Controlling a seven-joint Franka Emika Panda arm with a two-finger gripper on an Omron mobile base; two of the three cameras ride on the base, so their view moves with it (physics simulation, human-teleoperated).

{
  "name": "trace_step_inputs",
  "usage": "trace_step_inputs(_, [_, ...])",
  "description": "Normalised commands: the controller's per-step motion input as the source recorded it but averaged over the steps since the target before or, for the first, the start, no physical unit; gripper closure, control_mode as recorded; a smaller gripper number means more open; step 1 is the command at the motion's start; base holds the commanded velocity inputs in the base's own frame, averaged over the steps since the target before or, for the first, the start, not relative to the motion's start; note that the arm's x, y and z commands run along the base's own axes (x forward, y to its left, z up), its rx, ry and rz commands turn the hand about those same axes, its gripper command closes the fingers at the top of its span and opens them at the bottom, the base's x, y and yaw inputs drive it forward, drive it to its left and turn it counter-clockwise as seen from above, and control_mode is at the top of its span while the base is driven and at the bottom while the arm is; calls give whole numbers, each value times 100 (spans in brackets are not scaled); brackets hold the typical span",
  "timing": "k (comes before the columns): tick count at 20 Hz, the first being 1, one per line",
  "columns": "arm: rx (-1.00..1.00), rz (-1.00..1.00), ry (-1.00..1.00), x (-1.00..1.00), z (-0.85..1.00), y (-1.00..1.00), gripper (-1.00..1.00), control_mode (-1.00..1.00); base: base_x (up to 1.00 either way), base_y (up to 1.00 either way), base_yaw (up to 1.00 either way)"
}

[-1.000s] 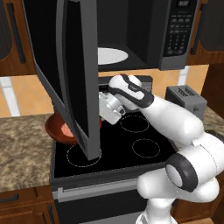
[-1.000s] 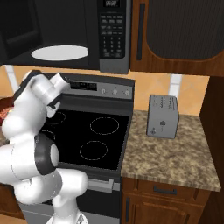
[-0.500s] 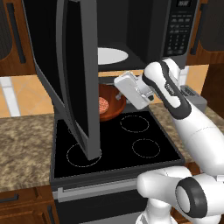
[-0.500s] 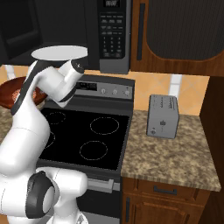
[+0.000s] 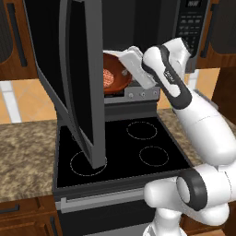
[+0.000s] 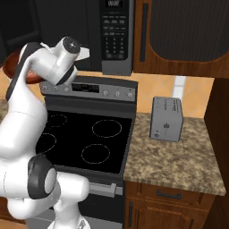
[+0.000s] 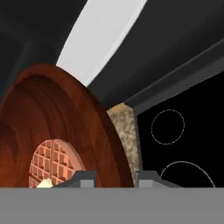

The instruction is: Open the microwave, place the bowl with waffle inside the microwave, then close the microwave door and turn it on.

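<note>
Left base view: the gripper (image 5: 123, 69) holds the bowl with waffle (image 5: 112, 73) at the microwave (image 5: 152, 27) mouth, beside the open microwave door (image 5: 78, 87).

Right base view: the bowl shows far left.

Hand view: fingers (image 7: 83, 178) clamp its rim.

The bowl with waffle (image 5: 115, 73) is showing a glossy reddish-brown glaze. The microwave door (image 5: 78, 87) is presenting smooth dark glass. The surface (image 6: 179, 156) is appearing as speckled polished granite; the toaster (image 6: 166, 119) is showing brushed metal.
</note>
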Motion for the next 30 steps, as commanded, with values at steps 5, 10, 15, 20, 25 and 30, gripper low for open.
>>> trace_step_inputs(5, [0,-39,-3,100,66,0,100,-100,0,0,0])
trace_step_inputs(10, [0,-40,5,100,-3,-6,100,-100,0,0,0])
trace_step_inputs(15, [0,-32,4,67,-18,0,100,-100,0,0,0])
trace_step_inputs(20, [0,-15,-7,1,-1,0,-100,-100,0,0,0])
trace_step_inputs(25, [1,1,-26,-90,4,-17,-100,-100,0,0,0])
trace_step_inputs(30, [0,13,-28,-100,0,-32,-100,-100,0,0,0])
